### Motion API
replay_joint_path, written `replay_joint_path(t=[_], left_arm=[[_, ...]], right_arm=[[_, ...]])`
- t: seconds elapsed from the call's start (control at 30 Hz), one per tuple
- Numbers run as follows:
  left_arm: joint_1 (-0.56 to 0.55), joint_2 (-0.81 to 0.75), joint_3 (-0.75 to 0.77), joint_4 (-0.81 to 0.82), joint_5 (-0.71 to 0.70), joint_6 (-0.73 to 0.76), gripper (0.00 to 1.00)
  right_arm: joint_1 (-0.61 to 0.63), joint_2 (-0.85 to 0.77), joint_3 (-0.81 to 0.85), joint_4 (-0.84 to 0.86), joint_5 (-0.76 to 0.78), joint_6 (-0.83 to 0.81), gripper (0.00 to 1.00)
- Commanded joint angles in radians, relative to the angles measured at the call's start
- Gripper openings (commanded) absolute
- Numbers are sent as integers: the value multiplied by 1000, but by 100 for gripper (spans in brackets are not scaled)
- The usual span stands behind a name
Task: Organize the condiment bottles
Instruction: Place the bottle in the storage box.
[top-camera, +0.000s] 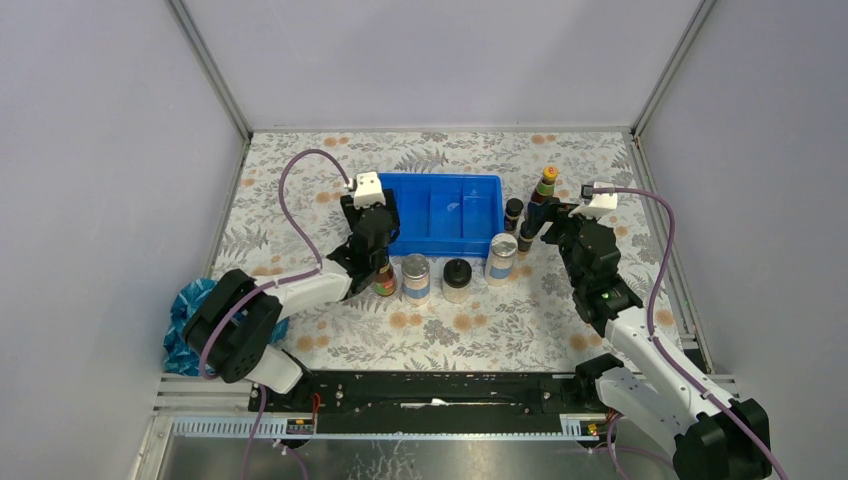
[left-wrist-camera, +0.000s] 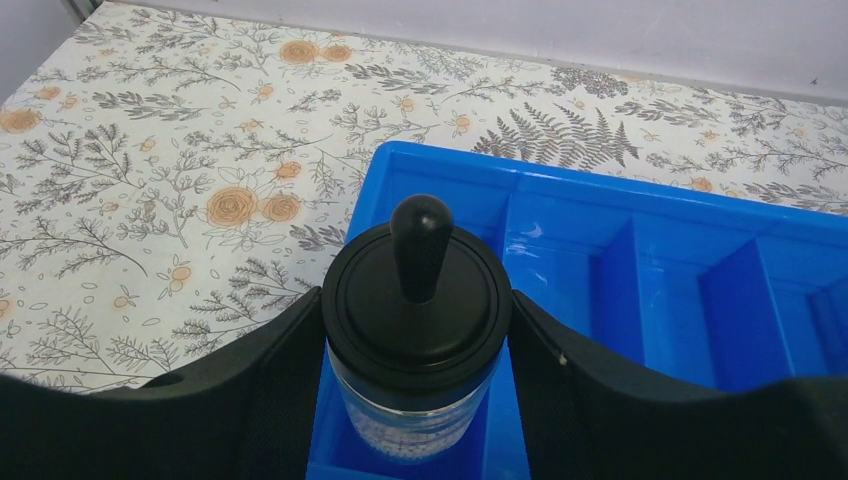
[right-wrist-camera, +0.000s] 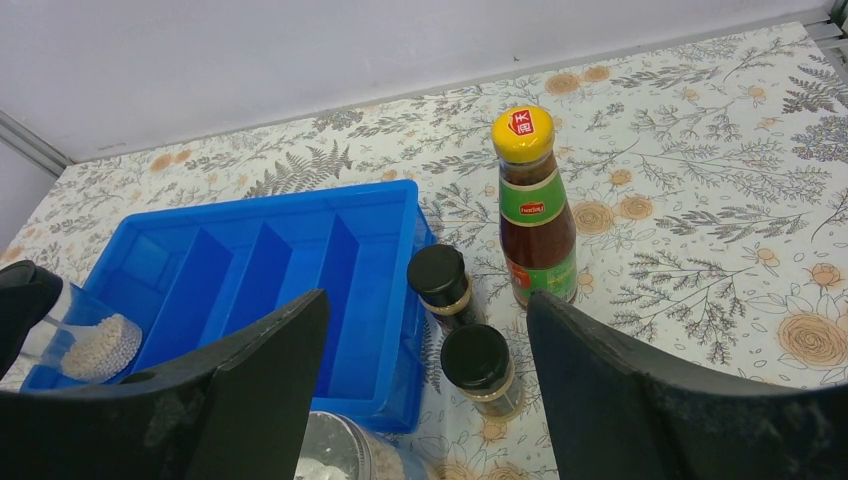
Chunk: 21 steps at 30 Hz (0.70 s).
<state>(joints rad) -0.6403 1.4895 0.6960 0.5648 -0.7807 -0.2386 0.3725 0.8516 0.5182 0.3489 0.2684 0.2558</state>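
Observation:
My left gripper (left-wrist-camera: 418, 335) is shut on a clear black-domed bottle (left-wrist-camera: 420, 290), which is held upright in the end compartment of the blue tray (left-wrist-camera: 660, 250). In the top view, that gripper (top-camera: 371, 232) covers the bottle at the tray's left end. Over two tiny black-capped bottles (right-wrist-camera: 440, 281) (right-wrist-camera: 478, 362) beside the tray's right wall, my right gripper (right-wrist-camera: 425, 300) hangs open and holds nothing. Behind them stands a green-labelled yellow-capped bottle (right-wrist-camera: 535, 210). In front of the tray stand another yellow-capped bottle (top-camera: 384, 279), two silver-lidded jars (top-camera: 415, 277) (top-camera: 502, 257) and a second black-domed bottle (top-camera: 457, 279).
The tray (top-camera: 470, 190) has several narrow compartments side by side. A crumpled blue cloth (top-camera: 188, 305) lies by the left arm's base. Grey walls close the table on three sides. The floral cloth (top-camera: 330, 330) covers the table.

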Motion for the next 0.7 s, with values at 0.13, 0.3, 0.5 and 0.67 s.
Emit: replay_joint_path(t=[0.13, 0.3, 0.5, 0.67], left_arm=[[-2, 21, 46, -8, -9, -46, 0], [-2, 25, 61, -18, 3, -44, 0], [0, 13, 83, -48, 12, -36, 0], [-1, 3, 115, -108, 29, -48, 0]], right_arm=[[8, -7, 0, 42, -1, 3, 80], [9, -2, 2, 44, -1, 3, 80], [9, 6, 10, 44, 1, -2, 80], [9, 6, 13, 44, -1, -2, 80]])
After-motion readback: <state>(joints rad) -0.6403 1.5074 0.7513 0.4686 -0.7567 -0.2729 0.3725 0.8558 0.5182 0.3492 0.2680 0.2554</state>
